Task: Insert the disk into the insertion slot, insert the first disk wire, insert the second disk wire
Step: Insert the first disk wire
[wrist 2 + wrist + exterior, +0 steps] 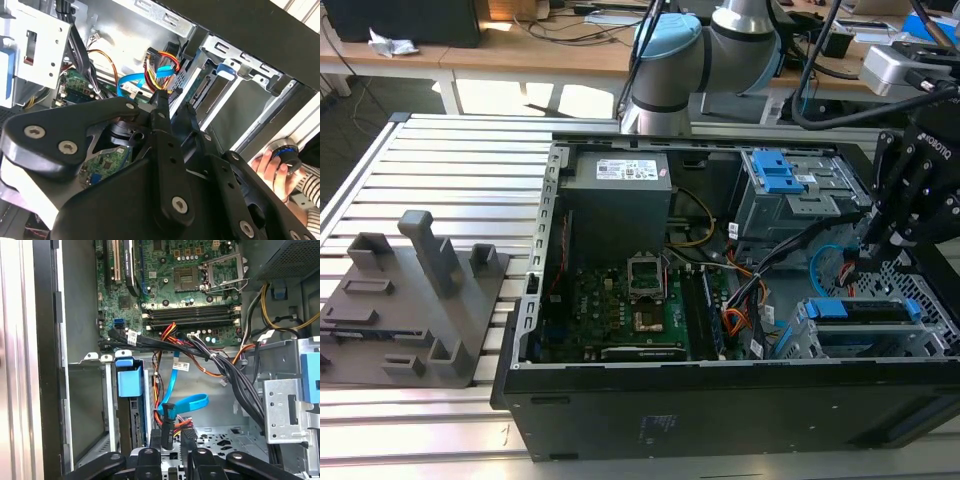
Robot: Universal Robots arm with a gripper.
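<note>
Exterior view: finds an open black computer case [720, 400] lying on a ribbed aluminium table [450, 180], with the black two-finger gripper [872, 240] dipped into its end at the exterior view's right, close to the boxy grey perforated sheet-metal insertion slot [804, 335]. Seated inside that, the flat silver-grey disk [865, 313] in its bright blue plastic caddy. Adds a grey plastic fixture [410, 290], well apart at the exterior view's left. Second wrist view: brings in a person's hand [267, 167] outside the case, around a small round device [284, 152]. First wrist view: shows part-open jaws at the black plug [168, 420] of a blue flat cable [192, 402], near the slotted disk, below the green motherboard [190, 270].
</note>
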